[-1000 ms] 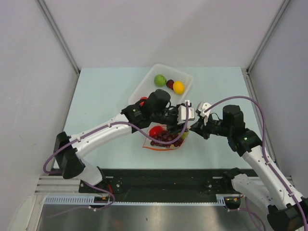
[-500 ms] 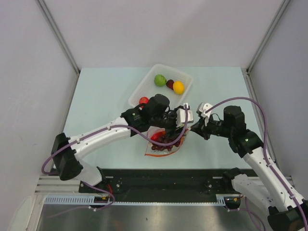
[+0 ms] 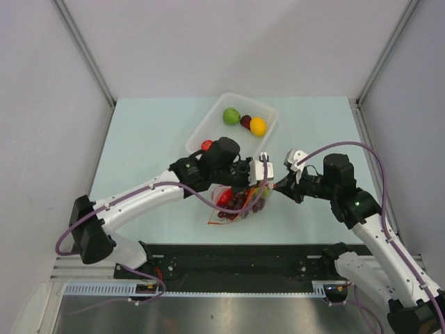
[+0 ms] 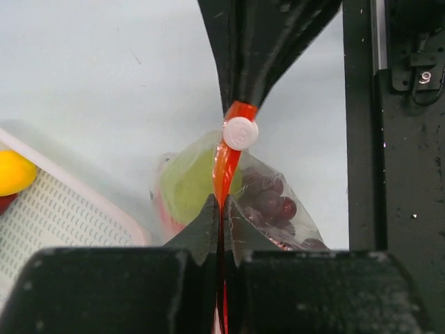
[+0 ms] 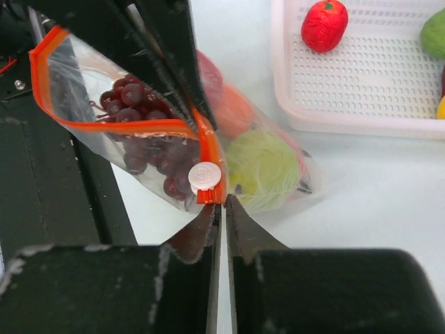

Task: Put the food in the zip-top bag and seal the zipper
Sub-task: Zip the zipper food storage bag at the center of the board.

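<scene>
The clear zip-top bag hangs between my two grippers near the table's front middle. Inside it are dark grapes, a green fruit and an orange one. My left gripper is shut on the orange-red zipper, a short way from the white slider. My right gripper sits at the strip's end just past the slider. Its jaws stand a thin slit apart with bare table showing through. In the top view the left gripper and right gripper almost meet.
The white perforated tray stands behind the bag. It holds a green fruit, a dark one, a yellow-orange one and a red one. The black base rail runs along the table's near edge.
My left gripper has shifted slightly to the left and closed on the zipper strip. The right gripper's jaws have parted slightly. The bag's mouth still gapes open.
</scene>
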{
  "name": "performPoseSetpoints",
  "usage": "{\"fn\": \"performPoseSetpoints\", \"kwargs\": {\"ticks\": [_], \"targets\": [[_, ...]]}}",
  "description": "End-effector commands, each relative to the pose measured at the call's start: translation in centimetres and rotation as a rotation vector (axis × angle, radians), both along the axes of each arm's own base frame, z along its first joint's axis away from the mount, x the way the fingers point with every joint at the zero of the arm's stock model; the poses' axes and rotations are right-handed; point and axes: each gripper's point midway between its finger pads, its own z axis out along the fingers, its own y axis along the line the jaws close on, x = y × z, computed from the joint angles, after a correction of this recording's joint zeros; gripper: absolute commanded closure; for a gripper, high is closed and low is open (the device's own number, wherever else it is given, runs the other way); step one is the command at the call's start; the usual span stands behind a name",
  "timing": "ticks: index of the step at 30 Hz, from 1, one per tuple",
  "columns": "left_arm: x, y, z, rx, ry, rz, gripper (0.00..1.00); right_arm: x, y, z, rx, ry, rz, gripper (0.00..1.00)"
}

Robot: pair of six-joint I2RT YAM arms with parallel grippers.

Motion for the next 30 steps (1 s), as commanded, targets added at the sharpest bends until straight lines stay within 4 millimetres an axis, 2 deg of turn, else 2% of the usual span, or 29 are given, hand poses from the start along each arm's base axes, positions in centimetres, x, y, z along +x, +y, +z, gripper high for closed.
{"fn": "performPoseSetpoints", "kwargs": {"ticks": [1, 2, 5, 14, 15, 24, 26, 27, 28, 30], "targets": [[0.0, 0.9, 2.0, -0.052, -0.031, -0.064, 1.0, -1.2, 0.5, 1.6, 0.02, -0.057, 0.07, 0.8], [-0.6, 0.9, 2.1, -0.061, -0.018, -0.106, 1.0, -1.3, 0.5, 1.4, 0.013, -0.05, 0.077, 0.61], [-0.6, 1.1, 2.1, -0.055, -0.015, -0.145, 1.0, -1.2, 0.4, 1.1, -0.005, -0.077, 0.087, 0.44], [-1.6, 1.1, 2.3, -0.071, 0.062, -0.226, 1.0, -0.4, 0.7, 0.2, -0.07, -0.227, 0.152, 0.45], [-1.6, 1.2, 2.2, -0.068, 0.071, -0.227, 1.0, -0.5, 0.8, -0.4, -0.078, -0.228, 0.159, 0.45], [-1.7, 1.0, 2.3, -0.078, 0.115, -0.233, 1.0, -0.5, 2.8, -0.7, -0.081, -0.32, 0.234, 0.43], [-1.7, 0.9, 2.4, -0.077, 0.125, -0.241, 1.0, -0.7, 3.4, -0.8, -0.078, -0.33, 0.251, 0.47], [-1.8, 1.0, 2.2, -0.07, 0.137, -0.247, 1.0, -0.7, 3.5, -0.8, -0.08, -0.337, 0.256, 0.53], [-1.8, 1.0, 2.1, -0.069, 0.142, -0.249, 1.0, -0.8, 3.5, -0.8, -0.086, -0.342, 0.263, 0.68], [-1.7, 1.1, 2.3, -0.075, 0.153, -0.247, 1.0, -0.9, 3.6, -0.9, -0.099, -0.363, 0.272, 0.84]]}}
